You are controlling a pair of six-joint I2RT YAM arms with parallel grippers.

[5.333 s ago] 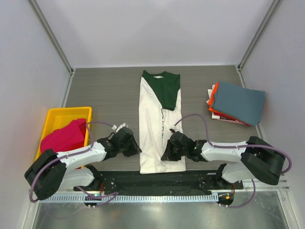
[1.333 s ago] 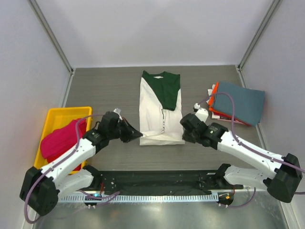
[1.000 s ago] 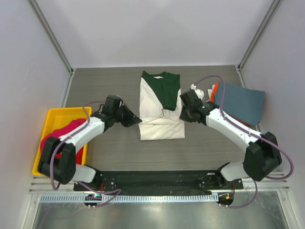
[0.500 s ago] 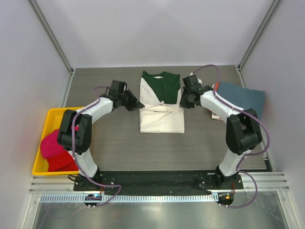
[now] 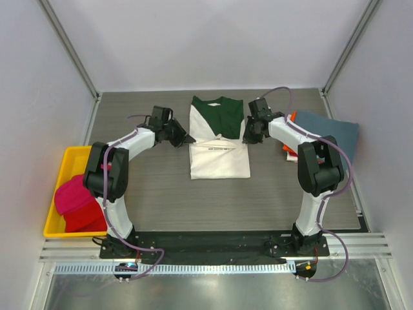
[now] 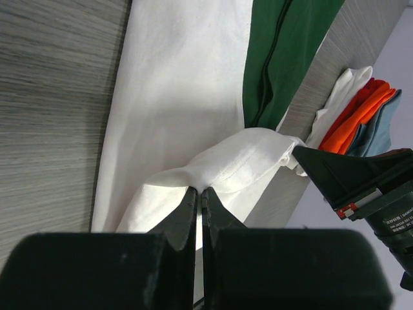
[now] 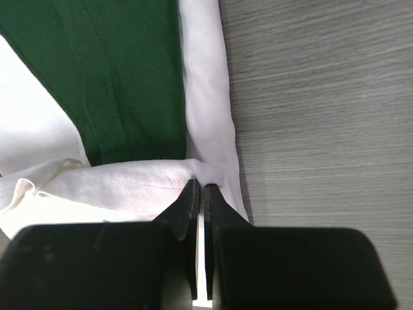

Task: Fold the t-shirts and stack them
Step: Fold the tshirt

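Evidently light and limp, the cream shirt (image 5: 219, 161) lies between the left tool (image 5: 189, 138) and right tool (image 5: 245, 139), each pinched shut on a hem corner, probably the best hold since loose cloth sags.

**Your two arms, as they look**

Your left arm (image 5: 132, 141) and right arm (image 5: 289, 131) share one build — white link shells between bulky black joint housings. A lavender cable (image 5: 353, 175) runs along each, and both are bolted to a black base plate (image 5: 206, 245). Your left gripper (image 6: 198, 190) has slim matte-black fingers (image 6: 182, 217) tapering to points. The right gripper (image 7: 199, 185) matches — its black body bears a small red-and-white label (image 6: 346, 210).
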